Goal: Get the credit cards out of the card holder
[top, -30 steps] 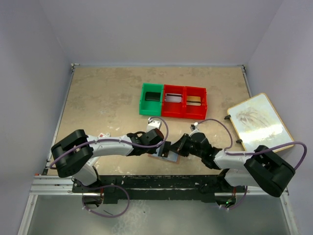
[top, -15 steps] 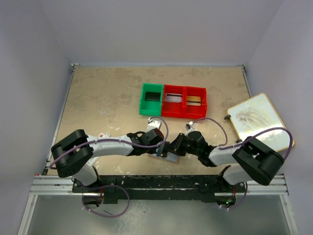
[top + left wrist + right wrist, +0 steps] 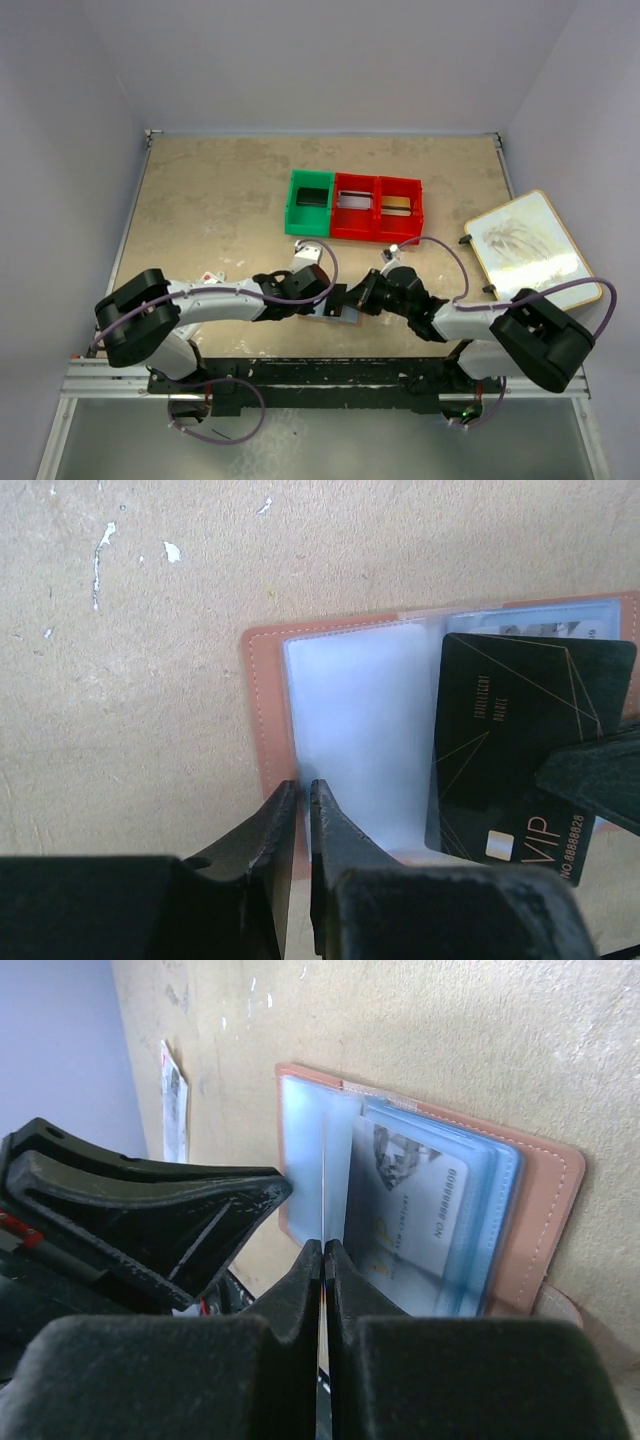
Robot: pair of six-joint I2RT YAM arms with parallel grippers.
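**Top view.** The card holder (image 3: 338,312) lies open on the table (image 3: 220,200), near edge, about centre. It sits between the left gripper (image 3: 322,300) and the right gripper (image 3: 362,297), both of which meet it. Compared with a second ago, both wrists sit slightly farther left and the right elbow has swung. The holder seems to have crept left with them. Grip detail is too small to tell here.

**Left wrist.** The left fingers are slightly apart and appear to nip the holder's brown rim at the empty clear-sleeved page, pinning it. A black card (image 3: 510,730) marked VIP lies askew over the other page, with one end past the holder's rim. A dark finger of the right gripper overlaps its corner.

**Right wrist.** The right jaws are pressed together on a thin card seen edge-on. They have just closed again after a brief opening, so this is a fresh bite. A pale card (image 3: 410,1210) still sits in the blue sleeves. A white packet (image 3: 172,1100) lies apart, beyond the holder.

**Reading.**
- The re-grip looks done and the black card is partway out.
- Next the card has to be drawn clear while the left keeps the holder down.
- At least one card remains inside.
- Risk: the holder drags along with the card.
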